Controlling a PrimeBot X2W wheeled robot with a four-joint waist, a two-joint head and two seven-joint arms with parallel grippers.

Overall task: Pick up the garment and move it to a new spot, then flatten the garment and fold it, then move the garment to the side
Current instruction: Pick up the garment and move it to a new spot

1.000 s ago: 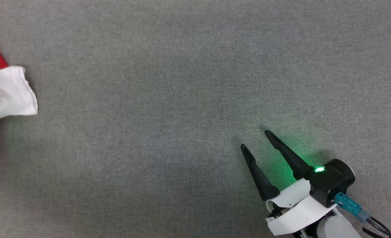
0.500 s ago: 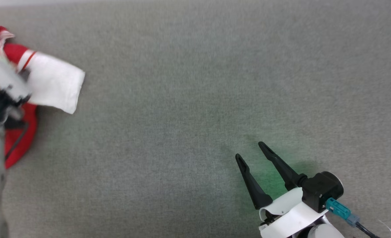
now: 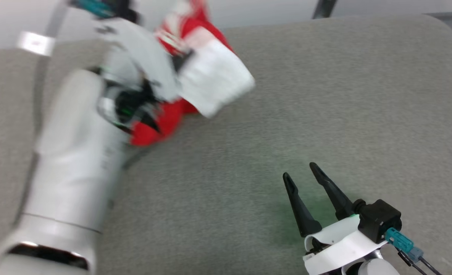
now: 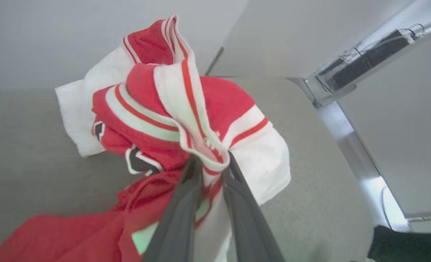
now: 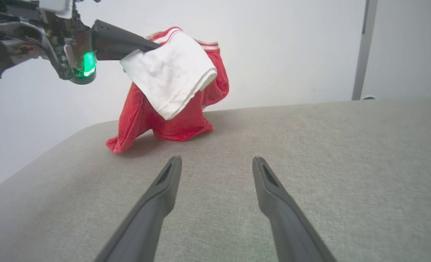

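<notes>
While the left pincer (image 4: pixel 212 160) clenched the garment (image 4: pixel 150 109), its hem (image 5: pixel 157 133) lay by the worktop's (image 5: pixel 310 127) far edge.
The right pincer (image 5: pixel 217 160) gaped empty; lifting higher should clear the hem before carrying.

A bare lab-like room: grey cloth-covered table (image 3: pixel 325 95), plain white wall (image 5: pixel 292 43), metal post (image 5: pixel 361 51).

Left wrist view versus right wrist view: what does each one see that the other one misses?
Left wrist view: the left pincer pinching the garment by its striped trim, close up, plus black numerals. Right wrist view: the open right pincer, and the garment's red bottom resting on the grey surface while its top hangs lifted. Both: the garment and the left pincer gripping it.
</notes>
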